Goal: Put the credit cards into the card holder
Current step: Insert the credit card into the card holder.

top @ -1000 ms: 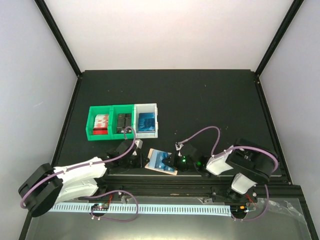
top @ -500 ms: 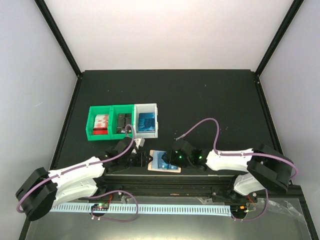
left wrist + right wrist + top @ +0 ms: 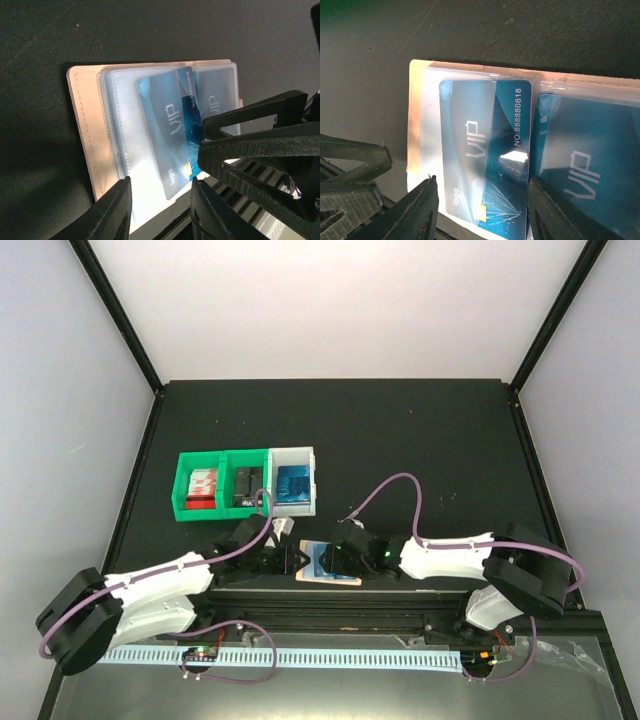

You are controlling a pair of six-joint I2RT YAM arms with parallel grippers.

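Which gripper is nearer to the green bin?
Left. The left gripper is just in front of the green bin, at the card holder's left edge. The right gripper is farther right, at the card holder's opposite edge.

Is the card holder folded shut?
No, the card holder lies spread open, with a blue VIP card showing against its clear sleeves.

Your card holder (image 3: pixel 322 570) lies on the surface (image 3: pixel 400 440), in front of the bins (image 3: pixel 245 483). Two credit cards (image 3: pixel 485 160) lie side by side on it.
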